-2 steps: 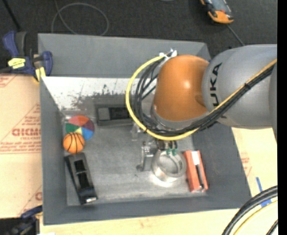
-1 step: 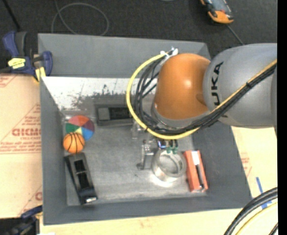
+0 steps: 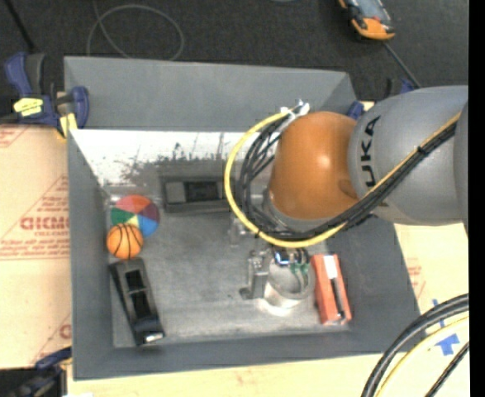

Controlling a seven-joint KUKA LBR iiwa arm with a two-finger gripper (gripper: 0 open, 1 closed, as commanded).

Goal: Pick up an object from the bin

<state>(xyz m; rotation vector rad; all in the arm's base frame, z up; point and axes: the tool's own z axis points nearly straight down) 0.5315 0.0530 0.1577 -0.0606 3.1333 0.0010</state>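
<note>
We are listing the grey bin (image 3: 201,263); a long black box (image 3: 136,300) lying far left of the orange-and-white block (image 3: 331,288); a second black box (image 3: 194,191) resting up and left of that block, by the back wall; the block itself; a pale round piece (image 3: 279,300) just left of the block; then a multicoloured ball (image 3: 135,213) and small orange basketball (image 3: 125,241), touching, well left of it. The gripper (image 3: 263,275) is hanging over the pale piece, and we are unable to tell whether it is open or closed. We are judging the piece light, stiff and perhaps slick, so we are favouring a hold across its rim.
</note>
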